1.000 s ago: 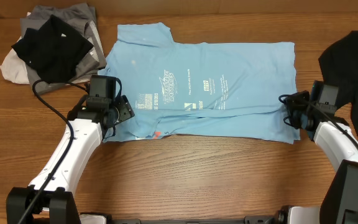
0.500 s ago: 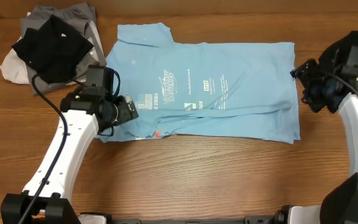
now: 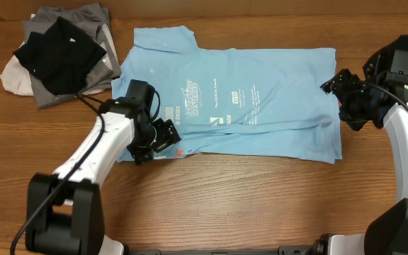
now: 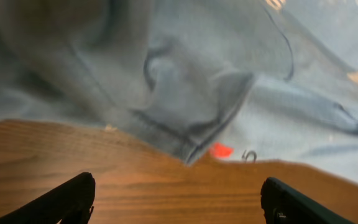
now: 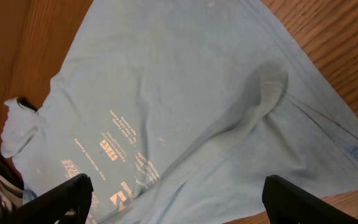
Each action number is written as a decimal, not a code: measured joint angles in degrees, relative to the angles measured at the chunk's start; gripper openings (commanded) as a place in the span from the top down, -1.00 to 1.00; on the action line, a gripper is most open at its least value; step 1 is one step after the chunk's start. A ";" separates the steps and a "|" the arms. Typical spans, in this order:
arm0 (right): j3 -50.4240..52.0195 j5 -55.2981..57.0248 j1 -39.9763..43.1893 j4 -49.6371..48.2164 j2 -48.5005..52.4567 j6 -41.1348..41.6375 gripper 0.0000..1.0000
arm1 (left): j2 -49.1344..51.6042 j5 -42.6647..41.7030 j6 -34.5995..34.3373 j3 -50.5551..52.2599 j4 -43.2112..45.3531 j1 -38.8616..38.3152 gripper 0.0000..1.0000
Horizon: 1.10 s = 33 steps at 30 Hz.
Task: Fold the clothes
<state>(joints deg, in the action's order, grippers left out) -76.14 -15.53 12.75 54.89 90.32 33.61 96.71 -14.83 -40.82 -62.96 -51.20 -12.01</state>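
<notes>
The light sky-blue T-shirt (image 3: 253, 99) of the clothes lies spread flat mid-table, its print facing up and its lower part folded over. My left gripper (image 3: 158, 144) hovers open at the shirt's lower-left edge. In the left wrist view the left gripper (image 4: 179, 205) has bare wood between its fingers (image 4: 67, 199), just short of the rumpled hem (image 4: 191, 134) and a red tag (image 4: 221, 150). My right gripper (image 3: 340, 103) stands open over the shirt's right edge. In the right wrist view the right gripper (image 5: 179, 202) is empty above the blue cloth (image 5: 166, 93).
A heap of black, grey and off-white garments (image 3: 59, 53) sits at the back left, beside the shirt's sleeve. Bare wooden table (image 3: 246, 198) runs along the front. The left arm's cable (image 3: 94, 106) trails across the heap's edge.
Both grippers have opened. The right one let go of the shirt's right edge and rose toward the back. The left one slid right along the shirt's lower-left edge.
</notes>
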 measured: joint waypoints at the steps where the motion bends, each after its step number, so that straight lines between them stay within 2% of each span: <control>1: 0.00 0.17 0.00 0.17 0.00 -0.20 -0.83 | 1.05 0.00 -1.31 0.00 0.92 -0.02 -0.75; 8: 0.00 2.01 0.00 0.44 0.00 -0.63 -0.84 | 6.56 0.02 -5.75 0.02 4.07 -0.02 -0.71; 14: 0.00 2.47 0.00 0.44 0.00 -0.63 -0.83 | 7.76 0.02 -7.04 0.02 5.66 -0.02 -0.38; 17: 0.00 2.47 0.00 0.42 0.00 -0.63 -0.83 | 7.78 0.04 -7.26 0.02 6.21 -0.02 -0.32; 18: 0.00 2.56 0.00 0.48 0.00 -0.66 -0.83 | 7.78 0.04 -7.26 0.02 6.25 -0.02 -0.26; 23: 0.00 3.72 0.00 0.39 0.02 -0.66 -0.83 | 7.78 0.28 -7.26 0.02 6.69 -0.02 0.26; 27: 0.00 4.00 0.00 0.37 0.07 -0.63 -0.83 | 7.78 0.68 -7.32 0.02 7.26 -0.02 0.53; 30: 0.00 4.07 0.00 0.33 0.09 -0.66 -0.83 | 7.78 0.74 -7.39 0.02 8.31 -0.02 0.92; 33: 0.00 4.20 0.00 0.33 0.09 -0.63 -0.83 | 7.78 0.90 -7.28 0.02 9.16 -0.02 0.92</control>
<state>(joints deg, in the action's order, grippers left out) -76.14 -11.33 12.75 55.22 90.41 32.97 104.49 -13.93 -48.10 -62.94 -42.04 -12.03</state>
